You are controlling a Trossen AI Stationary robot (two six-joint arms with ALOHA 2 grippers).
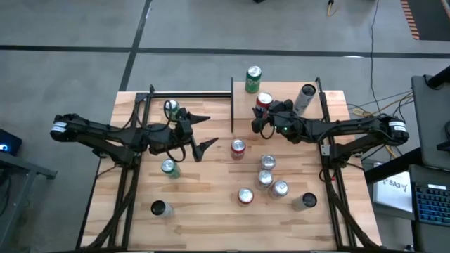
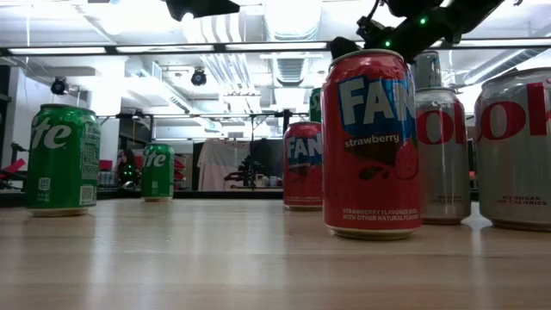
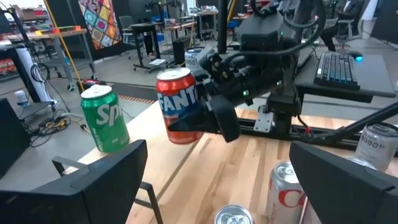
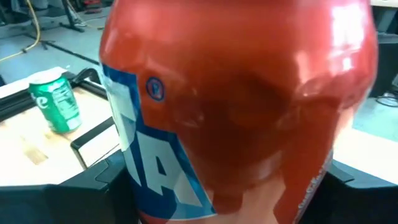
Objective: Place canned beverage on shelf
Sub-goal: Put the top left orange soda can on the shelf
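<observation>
While my right fingers (image 1: 266, 114) are clamped around the red Fanta can (image 1: 264, 100), I keep it lifted off the counter (image 1: 211, 211) at the far side, just beside the green Sprite can (image 1: 253, 79) that stands on the shelf (image 1: 243, 109). I grip it low on its sides so the base stays free to go down flat on the light board, and I judge the step in hand to be carrying it over the black rail and finding a bare spot next to the Sprite. It hangs with a slight lean in my grip, so it wants levelling before I let go, or it may tip against its green neighbour. My left fingers (image 1: 205, 132) are spread wide and hold nothing, hovering over the counter's left middle, well apart from the shelf, which leaves the right arm room to work. As for the can itself: glossy red, a blue and white Fanta logo across the front, silver rim and lid on top, and no dent that I can see.
</observation>
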